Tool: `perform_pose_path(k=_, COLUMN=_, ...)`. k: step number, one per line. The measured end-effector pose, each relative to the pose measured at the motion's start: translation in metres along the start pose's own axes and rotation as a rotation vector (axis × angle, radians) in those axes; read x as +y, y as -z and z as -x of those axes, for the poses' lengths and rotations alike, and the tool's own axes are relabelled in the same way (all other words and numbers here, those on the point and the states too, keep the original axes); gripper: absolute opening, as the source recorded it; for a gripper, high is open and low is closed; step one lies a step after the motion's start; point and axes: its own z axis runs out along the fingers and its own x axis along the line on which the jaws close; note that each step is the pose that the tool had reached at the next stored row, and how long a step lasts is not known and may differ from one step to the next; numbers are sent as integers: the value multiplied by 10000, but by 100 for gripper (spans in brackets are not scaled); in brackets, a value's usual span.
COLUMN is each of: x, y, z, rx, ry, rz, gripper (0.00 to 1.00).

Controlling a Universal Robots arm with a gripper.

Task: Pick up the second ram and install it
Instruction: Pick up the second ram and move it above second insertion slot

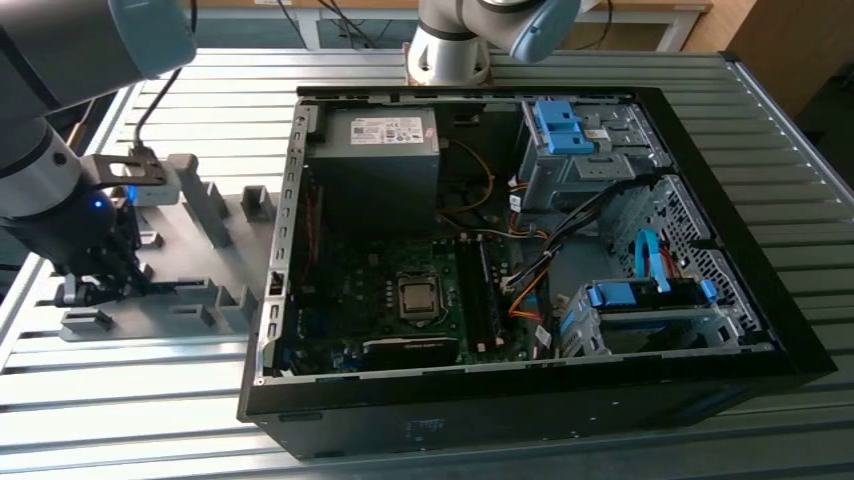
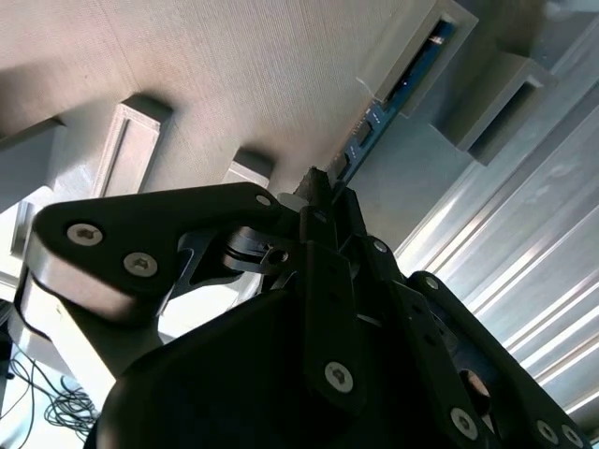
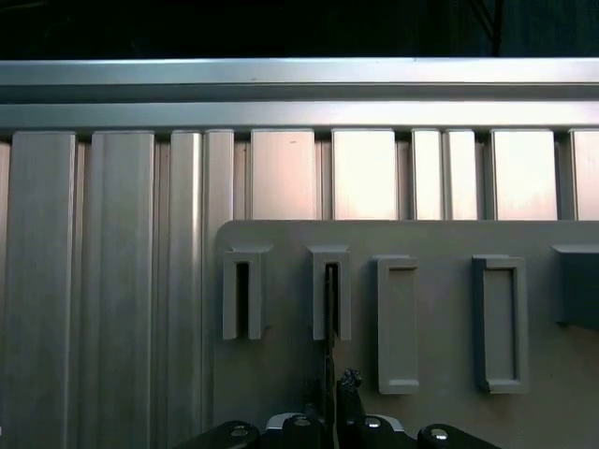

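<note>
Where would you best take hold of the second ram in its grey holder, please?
I'd pinch the second ram across its flat faces at mid-length, coming from straight above: it stands on edge, its end held in a slotted grey block.

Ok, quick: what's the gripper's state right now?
Gripper: closed on the second ram, which sits in a slot of the grey holder.

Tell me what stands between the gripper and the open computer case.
In the exterior view, grey upright blocks on a grey holder plate stand between the gripper and the left wall of the computer case.
</note>
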Motion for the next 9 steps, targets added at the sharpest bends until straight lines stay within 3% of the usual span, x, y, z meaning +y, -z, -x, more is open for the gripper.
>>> perform_pose_path(k=9, x=-12, y=-23, z=0, rx=2, ry=0, rz=0, gripper=21)
